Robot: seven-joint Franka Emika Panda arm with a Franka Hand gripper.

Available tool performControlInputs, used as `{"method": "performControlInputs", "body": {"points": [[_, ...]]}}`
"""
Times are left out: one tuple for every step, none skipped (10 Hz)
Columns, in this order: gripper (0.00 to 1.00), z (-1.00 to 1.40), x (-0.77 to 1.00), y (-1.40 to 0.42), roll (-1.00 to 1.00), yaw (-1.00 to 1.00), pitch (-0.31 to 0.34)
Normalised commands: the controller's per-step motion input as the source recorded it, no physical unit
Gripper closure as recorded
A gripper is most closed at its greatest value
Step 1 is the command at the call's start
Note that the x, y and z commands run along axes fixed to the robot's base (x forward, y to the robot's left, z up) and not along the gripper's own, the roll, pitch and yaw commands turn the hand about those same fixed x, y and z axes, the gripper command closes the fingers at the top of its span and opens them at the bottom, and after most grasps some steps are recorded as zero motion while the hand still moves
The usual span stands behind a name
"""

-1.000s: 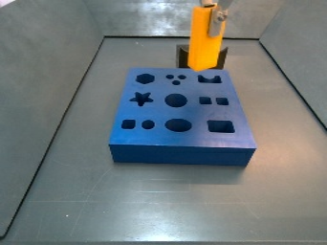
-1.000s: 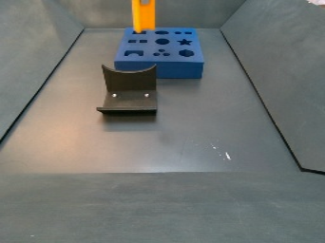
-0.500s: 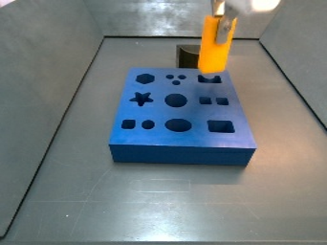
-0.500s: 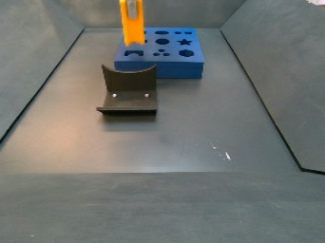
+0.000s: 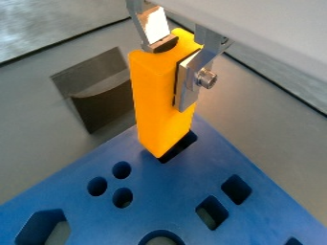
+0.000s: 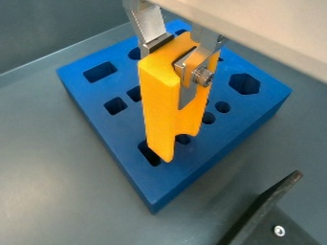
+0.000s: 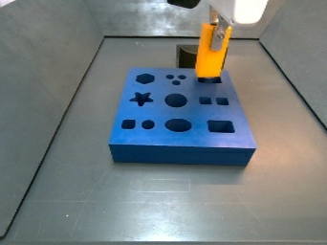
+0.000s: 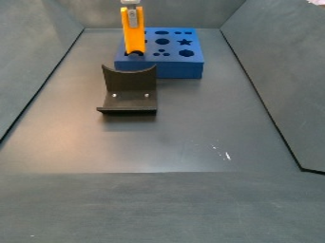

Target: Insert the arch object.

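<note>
Wrist views: gripper (image 5: pixel 174 59) clamps the arch object (image 5: pixel 161 98) over blue board (image 6: pixel 121 134), grey floor (image 6: pixel 52 182).

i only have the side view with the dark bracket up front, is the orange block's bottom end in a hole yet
Observer: In a wrist view the bright orange elongated plastic block has its lower end at a hole near one corner of the blue board with shaped holes; how deep it sits I cannot tell.
Operator: gripper still got it
Observer: Yes. In both wrist views the gripper is at the block's top, its silver fingers pressed on opposite faces.
Operator: is it upright
Observer: In a side view the block stands roughly upright over the board's far right corner.
Operator: anything behind that
Observer: The dark fixture, standing on the floor just off the board's edge.
</note>
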Motion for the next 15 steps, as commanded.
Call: {"method": "performControlInputs", "body": {"points": [[1.00,-0.04,0.32,-0.17,0.00,-0.50,0.000],[1.00,-0.07,0.25,-0.13,0.00,-0.35,0.000],[1.00,-0.15,0.00,-0.01,0.03,-0.04,0.000],[1.00,-0.19,0.00,0.00,0.07,0.00,0.000],[1.00,-0.15,-0.05,0.00,0.06,0.00,0.000],[1.00,-0.12,-0.14,0.00,0.04,-0.16,0.000],[1.00,-0.11,-0.03,0.00,0.04,-0.41,0.000],[1.00,-0.09,-0.04,0.00,0.06,-0.44,0.009],[1.00,-0.10,-0.07,0.03,0.09,-0.45,0.037],[1.00,-0.12,-0.14,0.05,0.09,-0.37,0.039],[1.00,-0.17,-0.32,0.01,0.06,-0.12,0.000],[1.00,-0.17,-0.32,-0.01,0.13,0.11,-0.026],[1.00,-0.16,-0.21,-0.07,0.18,0.34,-0.066],[1.00,-0.21,0.00,-0.01,0.17,0.49,-0.041],[1.00,-0.29,0.27,0.00,0.11,0.41,0.000]]}}
